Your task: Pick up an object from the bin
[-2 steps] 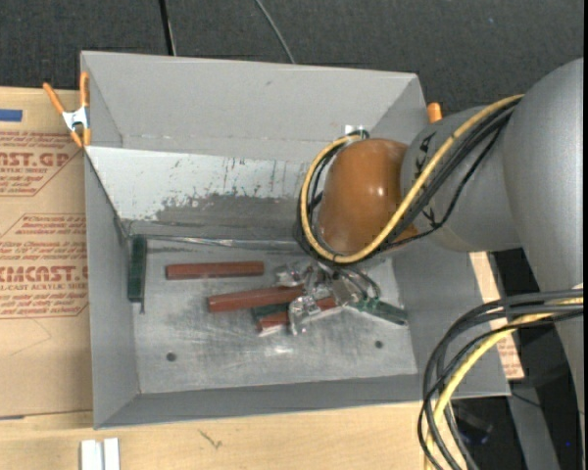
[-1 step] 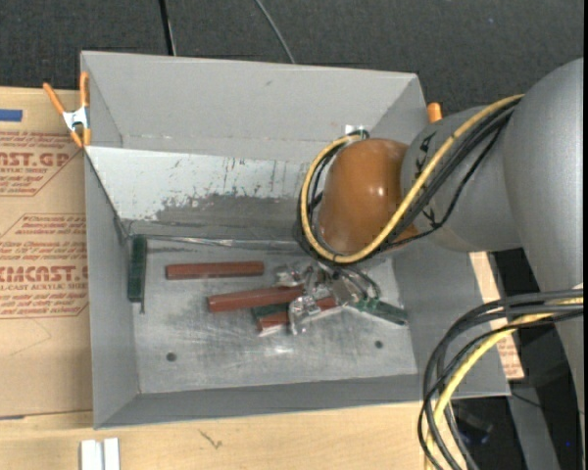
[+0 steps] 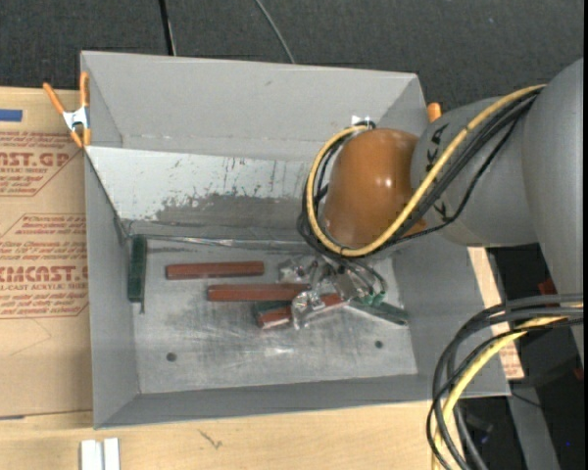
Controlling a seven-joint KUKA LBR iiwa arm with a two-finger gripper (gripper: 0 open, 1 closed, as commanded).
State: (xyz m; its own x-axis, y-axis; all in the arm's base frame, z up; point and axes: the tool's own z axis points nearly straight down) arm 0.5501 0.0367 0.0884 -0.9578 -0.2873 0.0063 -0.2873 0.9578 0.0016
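Reddish-brown short bar (image 3: pixel 270 314) lies mid-floor in the bin (image 3: pixel 225 360), just below a longer bar (image 3: pixel 243 292) of the same colour, and you see the gripper (image 3: pixel 312 302) at its right end. You cannot tell whether the jaws are open or closed. The arm (image 3: pixel 514 164) reaches in from the right, its orange-covered wrist (image 3: pixel 367 189) bent down over the floor.

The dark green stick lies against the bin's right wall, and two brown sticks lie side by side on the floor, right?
Not quite. The camera view shows the dark green stick against the left wall of the bin, not the right. The upper brown stick and lower brown stick do lie side by side on the floor.
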